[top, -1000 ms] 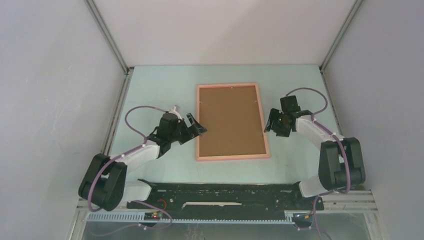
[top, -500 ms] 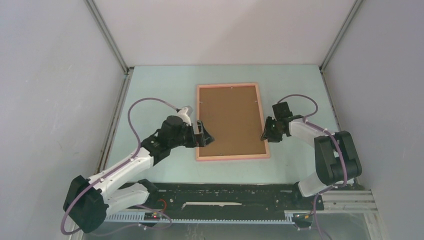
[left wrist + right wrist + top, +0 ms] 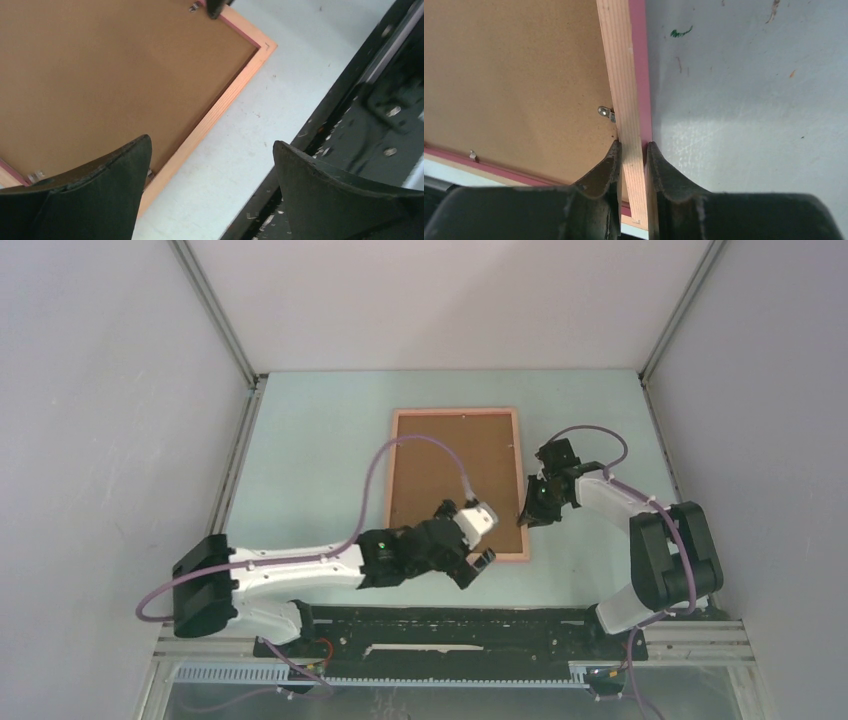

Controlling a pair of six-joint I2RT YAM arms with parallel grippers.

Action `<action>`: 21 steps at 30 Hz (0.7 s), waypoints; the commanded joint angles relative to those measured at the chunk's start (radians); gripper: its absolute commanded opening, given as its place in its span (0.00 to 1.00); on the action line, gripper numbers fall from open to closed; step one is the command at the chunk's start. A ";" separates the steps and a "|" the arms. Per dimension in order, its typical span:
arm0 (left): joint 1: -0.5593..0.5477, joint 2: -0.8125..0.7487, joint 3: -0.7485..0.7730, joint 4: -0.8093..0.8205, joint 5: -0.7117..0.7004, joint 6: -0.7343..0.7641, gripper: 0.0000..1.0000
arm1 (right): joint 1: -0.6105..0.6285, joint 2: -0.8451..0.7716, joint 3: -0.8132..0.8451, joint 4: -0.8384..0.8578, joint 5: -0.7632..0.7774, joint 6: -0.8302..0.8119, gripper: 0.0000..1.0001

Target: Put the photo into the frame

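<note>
Face-down frame (image 3: 453,412) on tabletop (image 3: 320,440), backing board (image 3: 455,465) up, long axis running away from the arms, right gripper (image 3: 633,147) pinching its right rail, left gripper (image 3: 211,142) wide open and empty over the near corner

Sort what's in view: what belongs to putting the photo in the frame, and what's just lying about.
Job: frame, face down; backing board in it; right gripper pinching its right rail; left gripper, open, over its near corner. Photo not in view.
Lying about: green mark on the table; black rail at near edge.
</note>
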 commanded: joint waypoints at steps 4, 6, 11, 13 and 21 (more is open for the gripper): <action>-0.108 0.198 0.141 0.049 -0.185 0.342 1.00 | -0.030 -0.056 0.129 -0.086 -0.177 0.016 0.00; -0.144 0.248 0.171 0.064 -0.216 0.377 1.00 | -0.029 -0.046 0.156 -0.118 -0.181 0.014 0.00; -0.216 0.407 0.259 0.076 -0.402 0.446 1.00 | -0.025 -0.058 0.166 -0.135 -0.183 0.032 0.00; -0.222 0.461 0.289 0.078 -0.506 0.453 1.00 | -0.025 -0.060 0.169 -0.148 -0.183 0.032 0.00; -0.220 0.677 0.403 0.156 -0.828 0.625 0.99 | -0.026 -0.060 0.186 -0.158 -0.207 0.040 0.00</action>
